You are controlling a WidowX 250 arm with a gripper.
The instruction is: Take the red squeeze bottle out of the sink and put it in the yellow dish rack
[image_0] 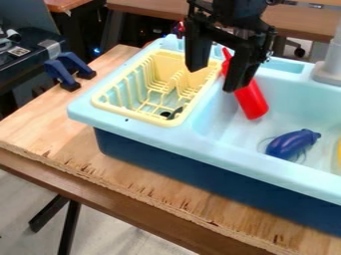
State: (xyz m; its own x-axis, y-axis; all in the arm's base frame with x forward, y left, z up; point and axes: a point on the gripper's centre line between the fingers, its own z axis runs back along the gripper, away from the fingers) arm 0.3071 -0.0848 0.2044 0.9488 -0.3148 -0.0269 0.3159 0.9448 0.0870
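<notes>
Gripper [212, 79] is hanging at the upper centre of the frame, 2 fingers standing wide apart and holding nothing. Nearest item: red squeeze bottle [252, 102], sitting right of upper centre, lower end going down into the basin, narrow tip pointing toward the upper left. Right-hand finger in the frame is covering part of it, so I'm not seeing whether they're touching.

Handling, my read: I'm expecting light plastic, fairly stiff, maybe giving a bit under squeeze. Smooth round wall is probably inviting slip or roll; not looking fragile. I'm favouring the thick body, fingers closing across its width around the middle. I'm avoiding the thin tip: too little to grab, likely pivoting.

Purple eggplant [293, 144] is lying on the basin floor, right side of the frame. Yellow item [339, 155] is showing at the right edge; can't tell what. Pale yellow dish rack [124, 115] is sitting left of the basin, holding a small dark item [176, 112].

Light blue toy sink [266, 172] is resting on a plywood top [40, 119], front edge splintering. Blue clamps [61, 74] are standing at upper left, near black equipment [23, 55]. Grey faucet [329, 64] is rising at upper right. Wooden tables [150, 6] are running along the top; pale floor [120, 214] is showing at lower left.
</notes>
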